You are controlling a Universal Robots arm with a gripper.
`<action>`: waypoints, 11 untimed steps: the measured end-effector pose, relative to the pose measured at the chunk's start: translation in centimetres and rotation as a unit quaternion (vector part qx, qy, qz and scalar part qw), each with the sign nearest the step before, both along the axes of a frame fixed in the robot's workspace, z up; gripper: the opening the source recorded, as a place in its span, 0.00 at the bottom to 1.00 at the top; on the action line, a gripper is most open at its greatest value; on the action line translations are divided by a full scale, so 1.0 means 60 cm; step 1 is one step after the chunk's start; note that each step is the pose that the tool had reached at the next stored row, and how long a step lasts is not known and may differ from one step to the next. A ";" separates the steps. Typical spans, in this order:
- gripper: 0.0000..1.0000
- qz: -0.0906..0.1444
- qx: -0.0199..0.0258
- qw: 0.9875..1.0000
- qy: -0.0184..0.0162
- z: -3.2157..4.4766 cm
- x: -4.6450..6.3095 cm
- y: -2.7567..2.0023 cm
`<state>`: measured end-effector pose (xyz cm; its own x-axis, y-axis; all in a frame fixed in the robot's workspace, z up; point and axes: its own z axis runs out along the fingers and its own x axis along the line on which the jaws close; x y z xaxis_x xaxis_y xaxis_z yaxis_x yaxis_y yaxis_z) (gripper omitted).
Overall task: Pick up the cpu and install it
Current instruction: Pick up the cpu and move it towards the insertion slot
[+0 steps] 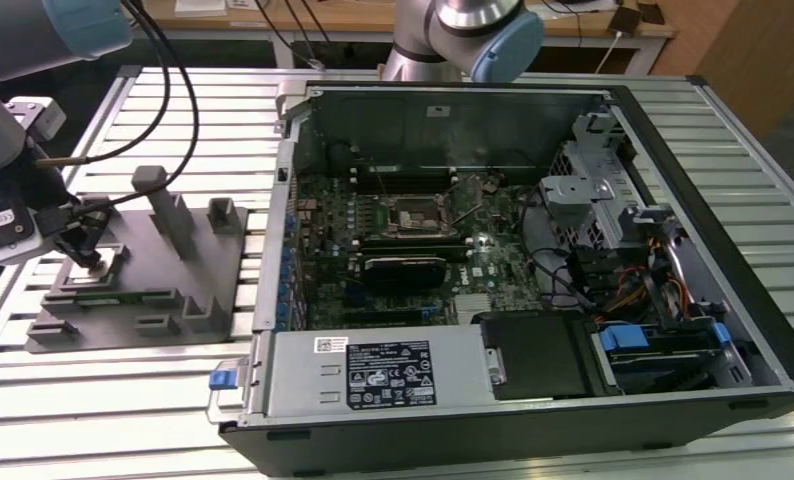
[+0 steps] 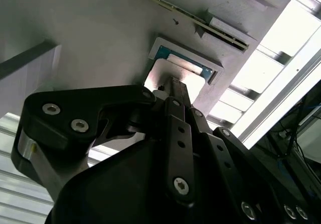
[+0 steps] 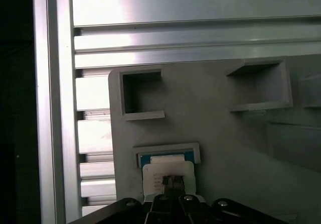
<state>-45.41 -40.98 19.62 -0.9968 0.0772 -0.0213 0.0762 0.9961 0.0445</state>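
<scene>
The slatted metal worktop [image 1: 130, 410] runs under everything, with desks and cables behind it. The biggest thing on it is an open computer case [image 1: 737, 270] lying on its side. Its circuit board [image 1: 504, 262] faces up, and the square metal-framed socket [image 1: 413, 213] sits near the board's middle. Close beside the case, towards the exterior view's left, stands a grey parts holder [image 1: 137, 272] with upright posts and several shallow pockets.

My hand [image 1: 88, 258] is down over the holder's near-left part in the exterior view, far from the socket. In both wrist views, my two narrow fingers [image 3: 166, 183] are drawn together with only a thin dark line between them. Their tips meet over the middle of the cpu [image 2: 158, 74]. The cpu [image 3: 153, 176] lies flat in a square pocket of the holder with a blue-green rim, pale top upward. I have nothing clamped between my fingers, and I cannot tell whether the tips press on the cpu or stop just above it.
</scene>
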 end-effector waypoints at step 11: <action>0.29 0.000 0.000 1.000 0.000 0.000 0.000 0.0001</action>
<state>-45.41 -40.98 19.59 -0.9968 0.0772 -0.0214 0.0762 0.9961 0.0446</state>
